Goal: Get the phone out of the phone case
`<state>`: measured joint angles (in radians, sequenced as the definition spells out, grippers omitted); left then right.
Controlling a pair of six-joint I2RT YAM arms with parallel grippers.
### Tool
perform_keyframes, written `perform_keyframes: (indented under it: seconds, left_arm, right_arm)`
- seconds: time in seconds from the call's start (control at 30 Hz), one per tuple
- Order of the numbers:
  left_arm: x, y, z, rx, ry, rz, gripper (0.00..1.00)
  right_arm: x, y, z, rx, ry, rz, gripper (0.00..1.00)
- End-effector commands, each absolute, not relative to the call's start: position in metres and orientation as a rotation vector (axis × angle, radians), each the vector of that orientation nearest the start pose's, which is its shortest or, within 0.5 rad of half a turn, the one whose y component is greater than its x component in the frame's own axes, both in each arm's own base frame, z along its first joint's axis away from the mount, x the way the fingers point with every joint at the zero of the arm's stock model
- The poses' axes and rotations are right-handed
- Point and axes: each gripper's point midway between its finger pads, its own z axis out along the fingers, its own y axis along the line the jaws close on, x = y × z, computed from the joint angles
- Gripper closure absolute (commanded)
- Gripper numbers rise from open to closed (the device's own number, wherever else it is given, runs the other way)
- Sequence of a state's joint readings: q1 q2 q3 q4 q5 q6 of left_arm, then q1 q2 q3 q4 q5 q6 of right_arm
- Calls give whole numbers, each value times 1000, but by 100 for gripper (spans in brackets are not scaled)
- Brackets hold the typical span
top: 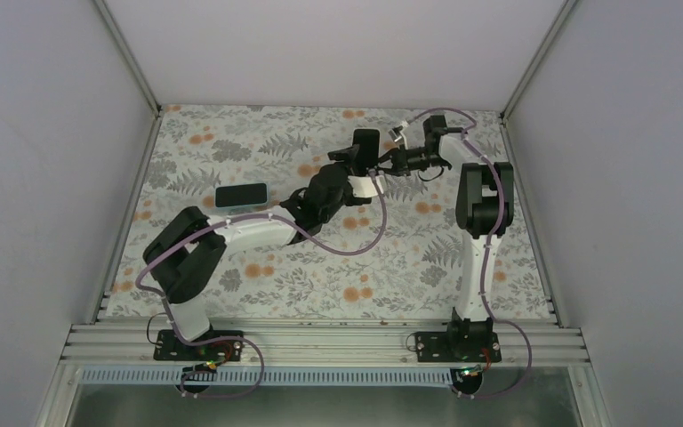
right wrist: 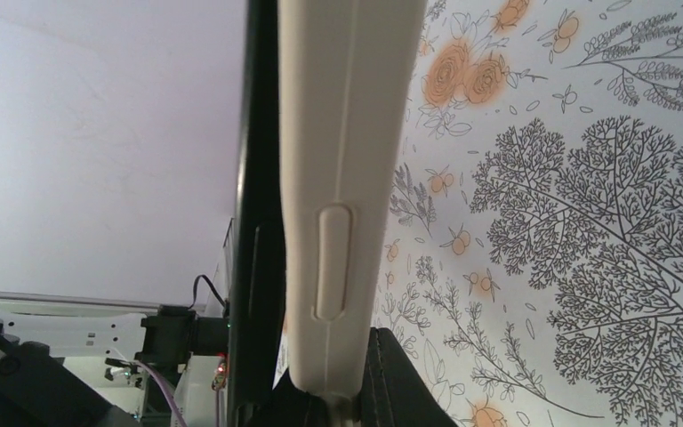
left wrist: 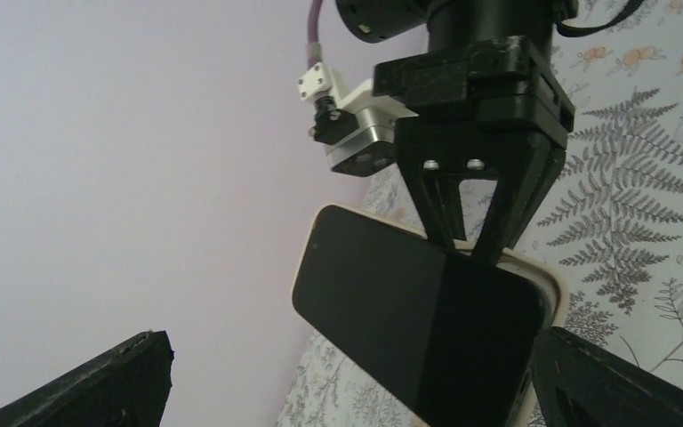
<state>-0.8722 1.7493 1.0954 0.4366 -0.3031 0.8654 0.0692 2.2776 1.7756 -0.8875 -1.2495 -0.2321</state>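
The black phone (left wrist: 409, 311) sits in a cream case (left wrist: 553, 283) and is held in the air at the back middle of the table (top: 366, 145). My right gripper (top: 389, 162) is shut on the case's edge; in the right wrist view its fingers (right wrist: 400, 382) pinch the end of the case (right wrist: 347, 133). There the phone (right wrist: 256, 178) stands a little apart from the case. My left gripper (left wrist: 351, 347) is open around the phone. Its right finger (left wrist: 622, 382) is at the phone's corner and its left finger (left wrist: 98, 382) is well clear.
A dark flat rectangular object (top: 241, 195) lies on the floral tablecloth (top: 391, 267) left of centre. White walls enclose the table on the left, back and right. The left arm (top: 249, 229) stretches diagonally across the middle.
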Motion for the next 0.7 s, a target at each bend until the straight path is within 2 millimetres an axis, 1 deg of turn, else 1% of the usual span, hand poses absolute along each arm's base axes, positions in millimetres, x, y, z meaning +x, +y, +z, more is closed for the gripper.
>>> perform_keyframes:
  seconds: [0.0, 0.1, 0.27, 0.37, 0.53, 0.67]
  left_arm:
    - [383, -388, 216, 1225, 1294, 265, 0]
    - [383, -393, 205, 1245, 1311, 258, 0]
    - [382, -397, 206, 1244, 1312, 250, 0]
    - [386, -398, 204, 1241, 1314, 274, 0]
    - [390, -400, 196, 1254, 1325, 289, 0]
    - [388, -403, 193, 1275, 1328, 273, 0]
  right_arm:
    - [444, 196, 157, -512, 2184, 1778, 96]
    - [443, 195, 161, -510, 2179, 1773, 97]
    - [443, 195, 161, -507, 2184, 1767, 97]
    - [442, 195, 163, -507, 2178, 1772, 97]
    - [438, 195, 170, -512, 2162, 1776, 97]
    - [437, 196, 173, -510, 2156, 1781, 97]
